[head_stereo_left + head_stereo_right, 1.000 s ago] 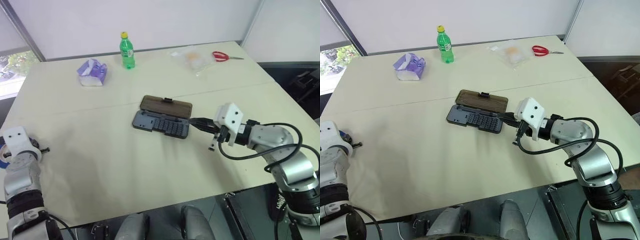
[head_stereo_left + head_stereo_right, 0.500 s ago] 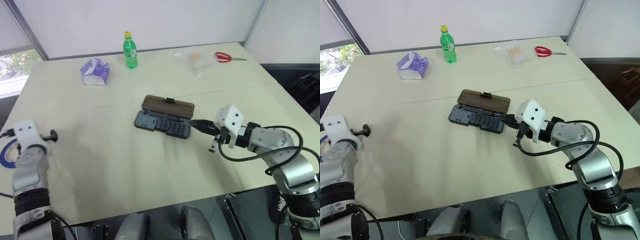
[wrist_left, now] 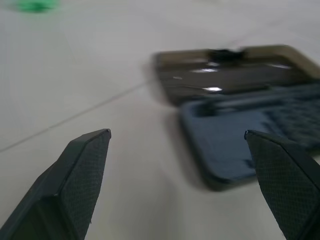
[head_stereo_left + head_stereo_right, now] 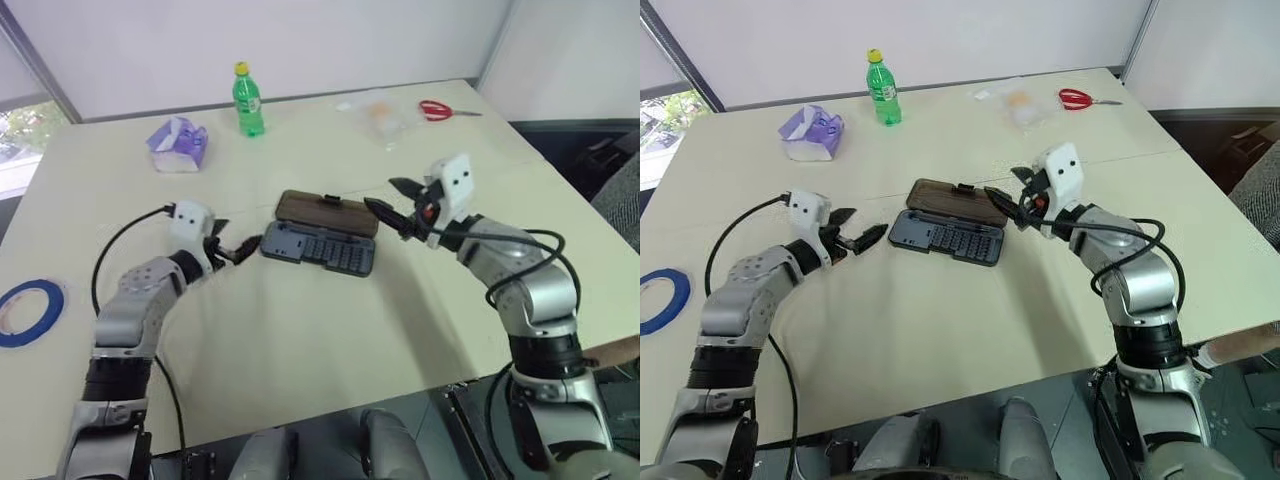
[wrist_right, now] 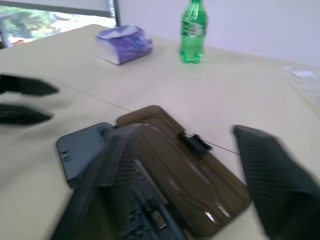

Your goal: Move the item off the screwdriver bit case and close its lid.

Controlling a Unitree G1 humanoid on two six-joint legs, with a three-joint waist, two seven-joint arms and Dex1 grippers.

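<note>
The screwdriver bit case (image 4: 320,247) lies open in the middle of the table, its dark grey base showing rows of bits. Its lid (image 4: 328,212), smoky brown, lies flat behind the base. The item, a blue tape ring (image 4: 30,312), rests flat on the table far to the left, apart from the case. My left gripper (image 4: 232,250) is open just off the case's left end, pointing at it; the left wrist view shows the base (image 3: 240,145) between its fingers (image 3: 75,185). My right gripper (image 4: 392,205) is open and hovers at the lid's right end, empty.
A green bottle (image 4: 246,100) and a purple wrapper (image 4: 178,143) stand at the back left. A clear plastic bag (image 4: 380,112) and red scissors (image 4: 440,110) lie at the back right. Bare table (image 4: 300,350) stretches in front of the case.
My left arm swung from the table's left edge to the case's left end, leaving the tape ring behind. My right gripper opened and shifted toward the lid's right end.
</note>
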